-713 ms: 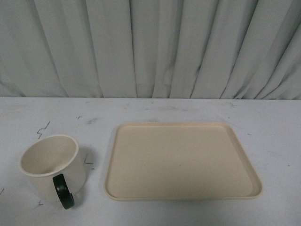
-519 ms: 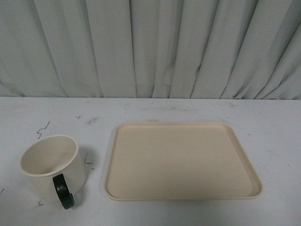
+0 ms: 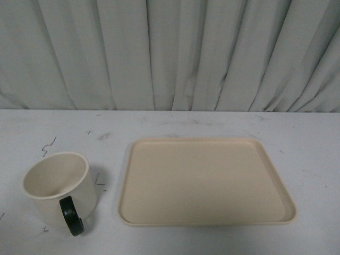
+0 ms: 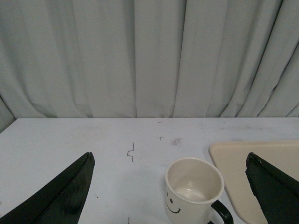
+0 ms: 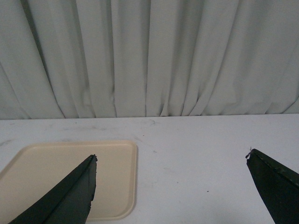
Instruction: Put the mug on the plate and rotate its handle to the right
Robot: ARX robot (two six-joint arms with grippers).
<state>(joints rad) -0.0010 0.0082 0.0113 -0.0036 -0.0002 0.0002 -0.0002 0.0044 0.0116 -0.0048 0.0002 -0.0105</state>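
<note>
The cream-white mug [image 3: 58,186] stands upright on the white table, left of the plate [image 3: 206,181], with its black handle [image 3: 70,215] turned toward the camera. The plate is a flat beige tray with nothing on it. No arm shows in the front view. In the left wrist view the mug [image 4: 192,191] shows its smiley face, and its handle [image 4: 220,213] points toward the plate [image 4: 236,161]. My left gripper [image 4: 170,161] is open, short of the mug. My right gripper [image 5: 172,158] is open over bare table beside the plate [image 5: 117,172].
A grey-white curtain [image 3: 170,53] hangs along the table's far edge. The white tabletop [image 3: 313,159] carries small dark scuffs, one [image 3: 49,146] behind the mug.
</note>
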